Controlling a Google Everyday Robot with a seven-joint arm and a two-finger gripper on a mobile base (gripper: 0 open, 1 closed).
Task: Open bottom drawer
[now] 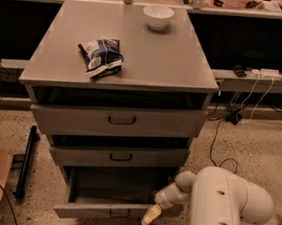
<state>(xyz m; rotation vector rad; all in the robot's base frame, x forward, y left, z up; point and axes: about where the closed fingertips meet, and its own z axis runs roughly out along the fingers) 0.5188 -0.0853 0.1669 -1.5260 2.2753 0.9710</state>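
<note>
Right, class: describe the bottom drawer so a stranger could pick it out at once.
Find the grey cabinet. Of its three stacked drawers, take the lowest, the bottom drawer. It alone is pulled well out, showing its plain inside, with the gripper by its front's right end.

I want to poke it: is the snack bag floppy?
Probably floppy: the snack bag looks crinkled. Likely light, lying flat, so it should slide, not tip. The end effector is down by the bottom drawer.
</note>
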